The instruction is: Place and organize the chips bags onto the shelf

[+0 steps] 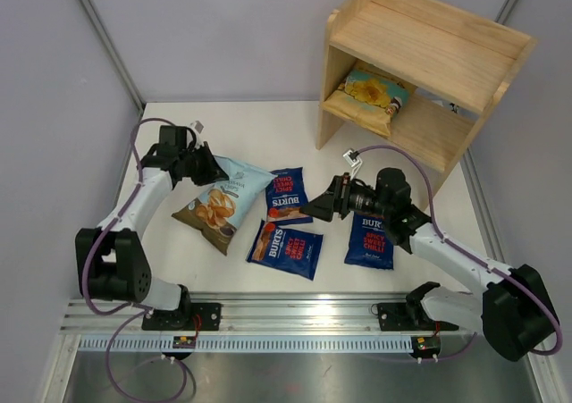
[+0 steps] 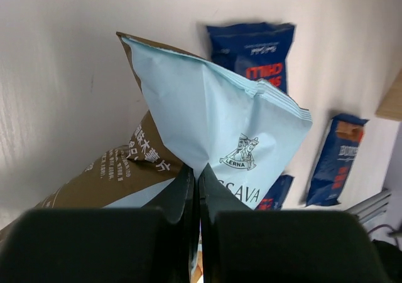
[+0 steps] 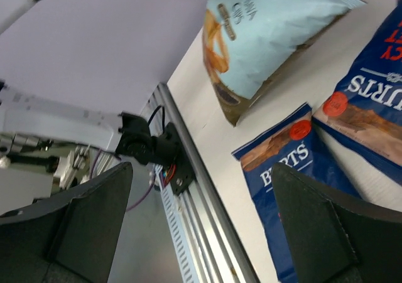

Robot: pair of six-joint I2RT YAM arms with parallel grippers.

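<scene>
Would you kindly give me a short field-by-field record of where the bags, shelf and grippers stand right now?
left gripper: shut on the top corner of the Cassava bag
right gripper: open, holding nothing, above the table among the dark blue bags
Cassava bag: on the table, left side
dark blue bags: three, all lying on the table
tan-yellow bag: on the lower tier of the shelf
shelf: far right; top tier holds no bag

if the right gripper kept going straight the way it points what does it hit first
Unclear whether the Burts bag just ahead or something beyond it; the right gripper is raised above the flat Burts bags, so it might pass above them toward the Cassava bag.
</scene>
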